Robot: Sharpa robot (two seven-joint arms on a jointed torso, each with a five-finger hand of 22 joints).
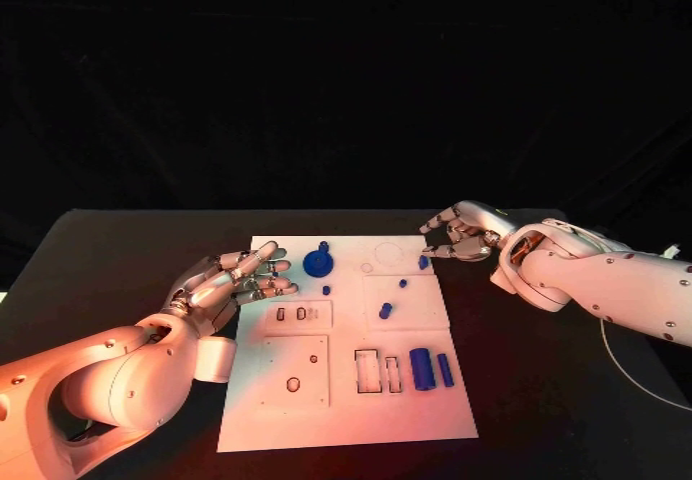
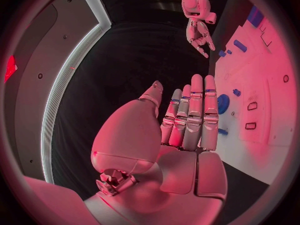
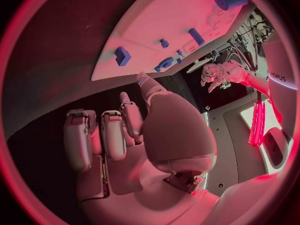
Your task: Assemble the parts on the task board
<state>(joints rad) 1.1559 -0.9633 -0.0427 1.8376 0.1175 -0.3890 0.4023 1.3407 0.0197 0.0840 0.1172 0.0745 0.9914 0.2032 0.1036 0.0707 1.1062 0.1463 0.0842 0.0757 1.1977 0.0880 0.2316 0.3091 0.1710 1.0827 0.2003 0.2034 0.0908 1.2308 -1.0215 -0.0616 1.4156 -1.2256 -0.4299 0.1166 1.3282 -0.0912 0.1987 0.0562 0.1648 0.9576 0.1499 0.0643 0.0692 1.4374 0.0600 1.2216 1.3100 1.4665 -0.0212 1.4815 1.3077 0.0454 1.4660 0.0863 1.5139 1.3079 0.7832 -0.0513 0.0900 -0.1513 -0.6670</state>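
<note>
The white task board [image 1: 274, 410] lies in the middle of the black table. On it sit a blue round disc [image 1: 319, 263], a thick blue cylinder [image 1: 421, 368], a thin blue rod [image 1: 444, 369] and several small blue pieces such as one [image 1: 387, 311] near the middle. My left hand [image 1: 245, 277] reaches over the board's left edge with fingers stretched out and nothing in them; the left wrist view shows the fingers [image 2: 195, 116] straight, beside the disc [image 2: 223, 103]. My right hand [image 1: 459, 238] hovers at the board's far right corner, fingers loosely bent and apart, holding nothing, next to a small blue piece [image 1: 424, 262].
The board has rectangular slots [image 1: 378, 372] near its front and small oval holes [image 1: 293, 314] at its left. Black table surface [image 1: 548, 400] surrounds the board on all sides. A thin cable [image 1: 620, 370] lies on the table at the right.
</note>
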